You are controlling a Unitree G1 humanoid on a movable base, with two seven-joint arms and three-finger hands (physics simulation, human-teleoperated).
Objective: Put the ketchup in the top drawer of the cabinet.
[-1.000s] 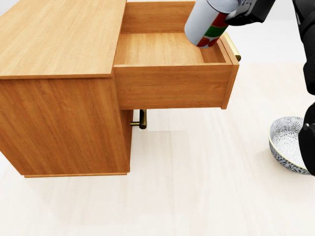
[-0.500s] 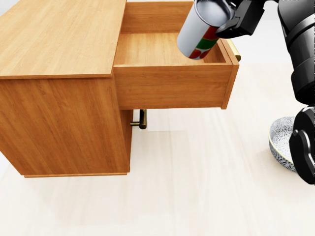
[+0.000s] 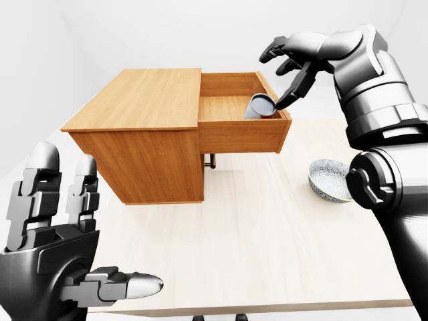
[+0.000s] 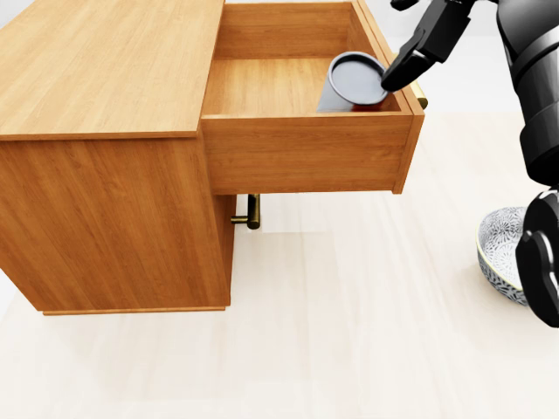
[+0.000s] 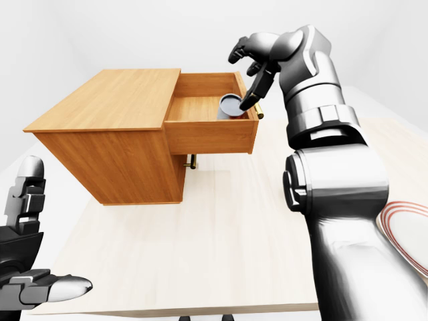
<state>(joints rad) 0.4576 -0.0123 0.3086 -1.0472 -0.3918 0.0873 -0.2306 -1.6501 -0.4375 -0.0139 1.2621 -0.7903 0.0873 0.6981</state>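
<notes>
The wooden cabinet (image 4: 105,78) stands on the table with its top drawer (image 4: 306,153) pulled open toward the right. The ketchup can (image 4: 354,83) sits inside the drawer at its right end, its dark round base facing the camera, leaning against the drawer's wall. My right hand (image 4: 419,44) is open just above and right of the can, fingers spread; one fingertip (image 4: 390,83) is at the can's rim. My left hand (image 3: 73,254) is open and empty at the bottom left of the left-eye view.
A patterned bowl (image 3: 329,180) sits on the table right of the cabinet. A plate with a red rim (image 5: 408,234) lies at the far right. A brass handle (image 4: 251,211) of the lower drawer shows under the open one.
The right hand has let go of the ketchup. The can has dropped from above the drawer's right edge into the drawer, and the fingers have opened.
</notes>
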